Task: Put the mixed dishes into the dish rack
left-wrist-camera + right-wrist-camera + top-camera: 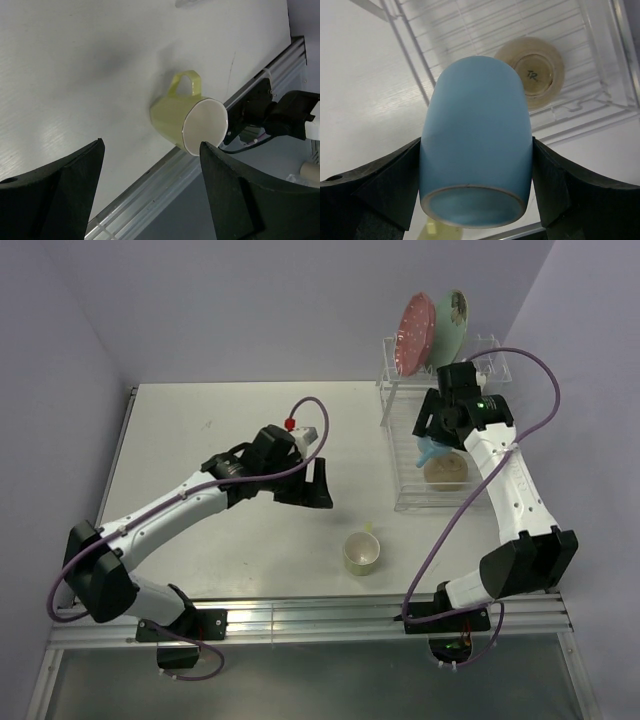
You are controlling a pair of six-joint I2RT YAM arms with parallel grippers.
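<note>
You're pinching the one blue mug [476,125] in your right gripper [477,172] above the dish rack [408,455] basket; one cream bowl [532,72] is lying upturned there; two plates, the pink plate [416,333] and the green plate [455,325], are standing in the slots; one yellow-green mug [361,552] is sitting on the table [200,440], your left gripper [151,150] hanging spread nearby.

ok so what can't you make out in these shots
Inside of the blue mug: right wrist shows only side and base; from the top the right gripper covers most of it.
Part of the green plate: top view, behind the pink plate.
Inside of the bowl: it faces down.
</note>
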